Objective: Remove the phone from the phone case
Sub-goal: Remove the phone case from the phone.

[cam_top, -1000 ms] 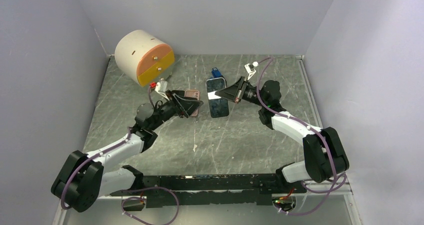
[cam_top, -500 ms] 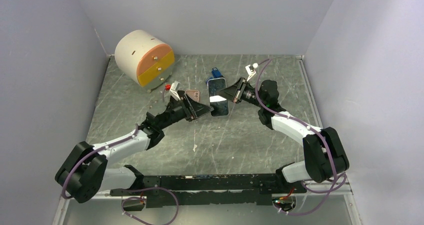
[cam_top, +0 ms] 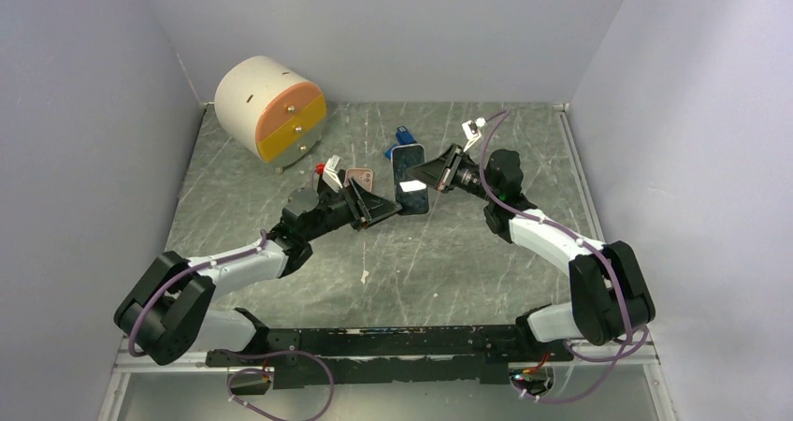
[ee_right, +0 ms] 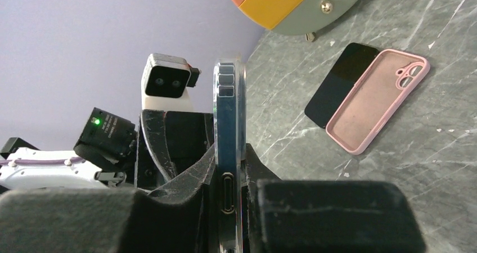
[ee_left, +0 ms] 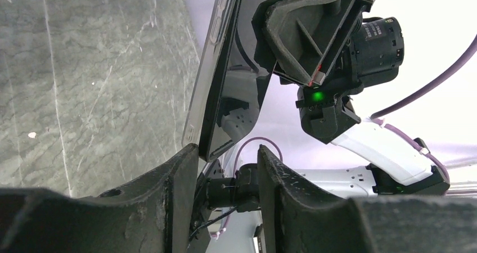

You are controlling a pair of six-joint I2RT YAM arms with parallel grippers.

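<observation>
My right gripper [cam_top: 432, 174] is shut on the far end of a dark phone in a clear phone case [cam_top: 410, 179] and holds it on edge above the table. In the right wrist view the cased phone [ee_right: 229, 118] stands between my fingers [ee_right: 229, 164], one long side facing the camera. My left gripper [cam_top: 388, 206] is at the phone's near end. In the left wrist view its jaws [ee_left: 228, 153] stand apart, with the bottom corner of the phone [ee_left: 216, 73] just inside them by the left finger [ee_left: 183, 177]. The right gripper [ee_left: 304, 34] shows beyond.
An empty pink case [ee_right: 378, 98] lies beside a bare black phone [ee_right: 340, 84] on the marble table [cam_top: 468, 262]. A white round cabinet with orange and yellow drawers [cam_top: 269, 106] stands at the back left. A small blue item [cam_top: 402, 136] lies behind the phone.
My left arm has swung right, from beside the pink case to the phone's near end, and its jaws have narrowed. The right gripper has kept the phone up off the table.
</observation>
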